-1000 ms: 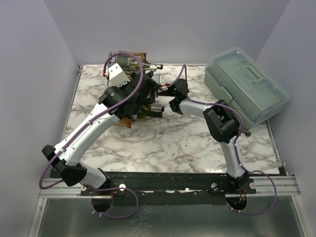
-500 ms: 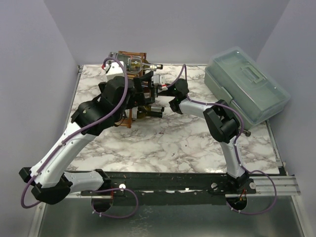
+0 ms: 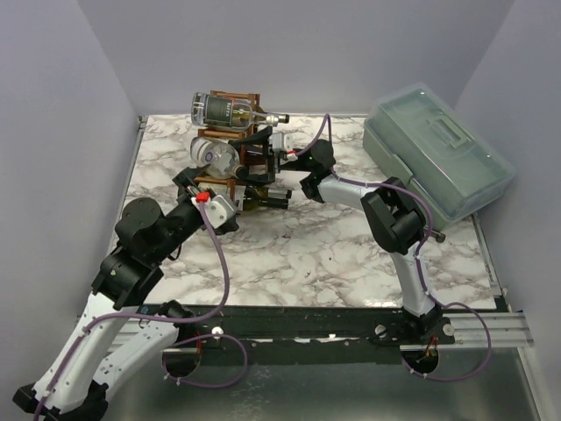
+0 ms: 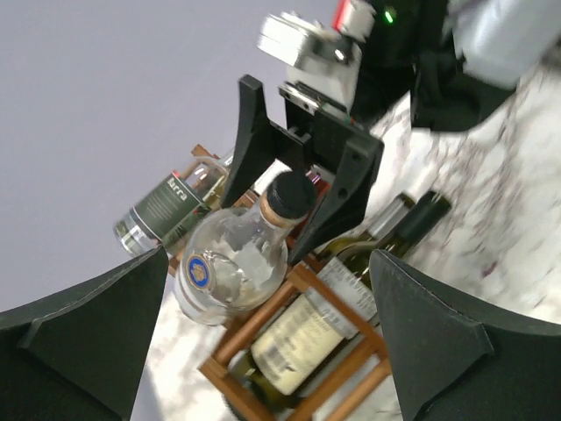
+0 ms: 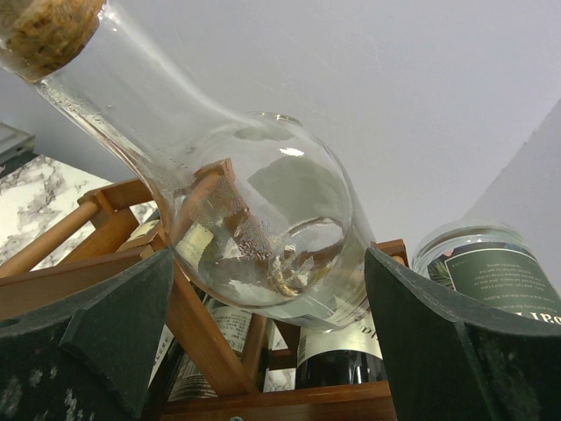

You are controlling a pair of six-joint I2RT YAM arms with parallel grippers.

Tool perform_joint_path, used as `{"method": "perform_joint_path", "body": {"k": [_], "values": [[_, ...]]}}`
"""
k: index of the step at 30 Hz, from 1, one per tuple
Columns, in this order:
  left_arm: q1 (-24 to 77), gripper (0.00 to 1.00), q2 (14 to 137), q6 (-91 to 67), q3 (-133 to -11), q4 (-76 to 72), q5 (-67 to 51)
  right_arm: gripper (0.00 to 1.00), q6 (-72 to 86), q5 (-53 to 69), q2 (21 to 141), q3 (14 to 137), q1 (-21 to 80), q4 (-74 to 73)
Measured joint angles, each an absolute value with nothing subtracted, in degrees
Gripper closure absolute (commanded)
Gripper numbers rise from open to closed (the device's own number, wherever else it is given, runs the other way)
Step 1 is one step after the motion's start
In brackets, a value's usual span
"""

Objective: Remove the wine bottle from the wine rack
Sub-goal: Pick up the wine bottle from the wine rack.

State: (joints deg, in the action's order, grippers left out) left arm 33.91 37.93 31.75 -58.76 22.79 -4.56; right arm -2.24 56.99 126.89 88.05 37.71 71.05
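Though neither arm has hold of anything, the right fingers (image 4: 254,145) are placed for a grasp. They stand well open at the wine rack (image 5: 203,340), one on each side of the corked neck of a round clear flask (image 3: 215,156), with a gap showing on both sides. The left fingers (image 4: 88,338) are spread as wide as they go, empty, and hang off the near side of the rack, facing it.

The rack stands at the far edge of the tabletop (image 3: 333,246), left of its middle. A clear glass bottle with a dark green label lies on its side across the top tier. A pale-labelled wine bottle (image 4: 302,338) lies in a lower cell beneath the flask.

I judge this to be the reach-and-grasp step, with nothing lifted out of the rack. The next move calls for the right fingers to close on the neck they bracket. They would then draw it out along its own axis, so the belly clears the bars without dragging the rack. Smooth, tapering glass may slip, so the grip should sit just below the cork. If a labelled bottle is meant, the fingers must shift first.
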Motion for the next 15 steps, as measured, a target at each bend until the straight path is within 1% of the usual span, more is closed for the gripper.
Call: {"method": "perform_joint_path", "body": {"k": [1,2,5,9,12,15], "values": [[32.82,0.01,37.21,34.13,-57.43,22.28,-6.52,0.11,-2.26,56.99,126.89,88.05,37.71,71.02],[31.05,0.02,36.56,39.13,-55.33,21.89,-10.94,0.11,-2.26,56.99,126.89,88.05,37.71,71.02],[26.39,0.04,38.46,47.27,-55.40,22.57,-16.60,0.11,-2.26,56.99,126.89,88.05,37.71,71.02],[25.96,0.06,41.43,54.24,-55.48,22.52,-19.77,0.11,-2.24,56.99,126.89,88.05,37.71,71.00],[25.93,0.13,44.18,57.49,-55.48,21.50,-21.19,0.11,-2.24,56.99,126.89,88.05,37.71,71.00],[25.85,0.16,47.29,59.72,-55.51,20.34,-21.80,0.11,-2.24,56.99,126.89,88.05,37.71,71.00]]}}
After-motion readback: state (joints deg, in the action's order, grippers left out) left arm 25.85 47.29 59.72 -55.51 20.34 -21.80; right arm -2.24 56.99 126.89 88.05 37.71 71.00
